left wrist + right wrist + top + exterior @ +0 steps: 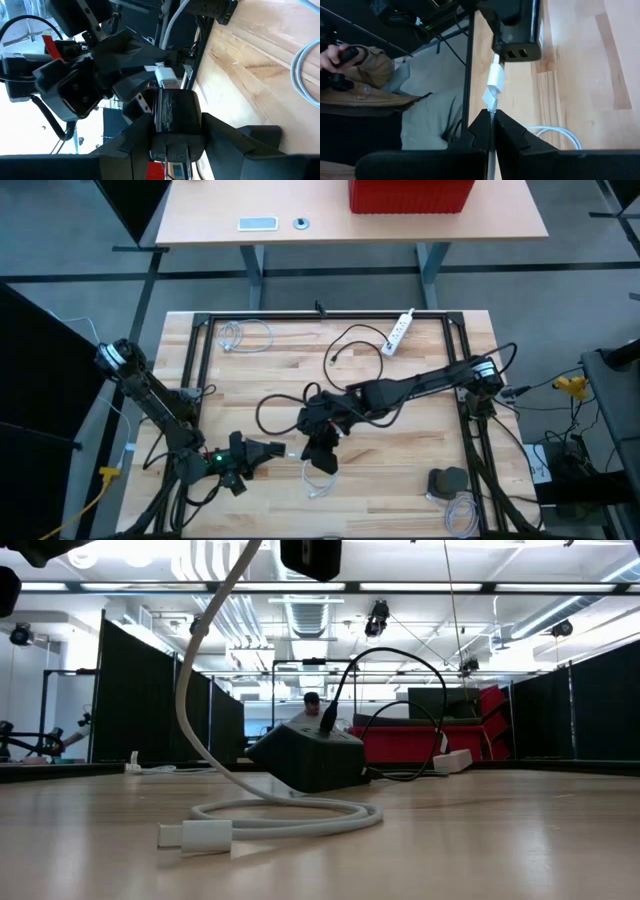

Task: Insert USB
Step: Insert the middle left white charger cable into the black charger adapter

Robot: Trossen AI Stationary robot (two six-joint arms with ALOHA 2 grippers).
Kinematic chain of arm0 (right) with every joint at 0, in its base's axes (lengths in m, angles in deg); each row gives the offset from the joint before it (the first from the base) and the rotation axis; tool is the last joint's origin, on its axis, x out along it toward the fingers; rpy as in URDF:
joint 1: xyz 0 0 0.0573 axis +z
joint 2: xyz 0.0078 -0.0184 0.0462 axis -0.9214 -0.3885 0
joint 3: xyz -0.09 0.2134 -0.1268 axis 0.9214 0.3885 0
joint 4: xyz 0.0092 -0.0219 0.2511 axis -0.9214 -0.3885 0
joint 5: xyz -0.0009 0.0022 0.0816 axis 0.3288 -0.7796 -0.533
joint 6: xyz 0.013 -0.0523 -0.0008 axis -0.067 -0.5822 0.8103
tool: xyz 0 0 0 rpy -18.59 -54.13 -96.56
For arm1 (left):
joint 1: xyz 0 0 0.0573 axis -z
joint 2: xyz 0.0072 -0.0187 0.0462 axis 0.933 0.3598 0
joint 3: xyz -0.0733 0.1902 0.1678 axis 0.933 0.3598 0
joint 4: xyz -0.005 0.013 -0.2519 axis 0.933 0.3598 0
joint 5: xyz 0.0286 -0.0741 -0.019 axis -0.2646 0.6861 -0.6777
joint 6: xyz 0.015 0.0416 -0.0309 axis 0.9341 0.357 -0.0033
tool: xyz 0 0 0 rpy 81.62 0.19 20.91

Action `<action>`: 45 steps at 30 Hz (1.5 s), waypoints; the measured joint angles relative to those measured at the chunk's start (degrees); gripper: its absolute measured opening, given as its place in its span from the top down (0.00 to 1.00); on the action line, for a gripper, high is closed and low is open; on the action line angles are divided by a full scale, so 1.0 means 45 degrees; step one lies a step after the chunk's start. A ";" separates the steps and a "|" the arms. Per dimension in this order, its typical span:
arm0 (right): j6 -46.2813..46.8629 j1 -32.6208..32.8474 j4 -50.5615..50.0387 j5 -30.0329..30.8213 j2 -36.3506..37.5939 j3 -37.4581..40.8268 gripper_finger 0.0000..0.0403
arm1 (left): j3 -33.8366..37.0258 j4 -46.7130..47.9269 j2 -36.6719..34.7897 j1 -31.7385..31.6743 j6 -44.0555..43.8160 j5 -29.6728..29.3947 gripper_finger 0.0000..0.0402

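Observation:
A black charger block (175,112) hangs above the table's near left part, with my left gripper (176,127) shut on it. Its face with two USB ports (515,52) looks toward my right gripper (491,119). That gripper is shut on a white USB cable just behind its white plug (495,80). The plug's tip stands at the edge of the port face, beside the ports; I cannot tell whether it is in a port. In the high view the two grippers (265,450) (316,452) meet tip to tip. The cable's far plug (195,835) lies on the table. My left gripper pinches the charger's two side faces (200,117) between its two fingers, coming level from the table's left. The prong end (177,150) points back toward the wrist. The charger is level and clear of the table. My right gripper pinches the white cable (491,109) just behind the plug, between its two fingertips, with the fingers lying along the cable. It comes slanting down from the table's right. The plug sticks out ahead of the fingers toward the charger. The rest of the cable hangs slack, its loop (300,812) on the table.
A black box with a black cord (310,758) sits on the table behind the loop. A white power strip (400,330) and another white cable (245,335) lie at the far side. A grey object (447,480) sits near right. A person's sleeve (365,80) shows beyond the table's edge.

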 joint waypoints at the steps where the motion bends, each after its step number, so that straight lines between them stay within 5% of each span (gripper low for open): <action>1: -0.0004 0.0000 -0.0002 0.0007 0.0003 0.0000 1.00 | 0.0000 0.0017 0.0000 0.0000 -0.0016 0.0004 0.64; 45: 0.0056 -0.0044 -0.0108 0.0676 -0.0250 0.0000 1.00 | 0.0010 -0.0096 -0.0005 0.0214 -0.0075 -0.0758 0.64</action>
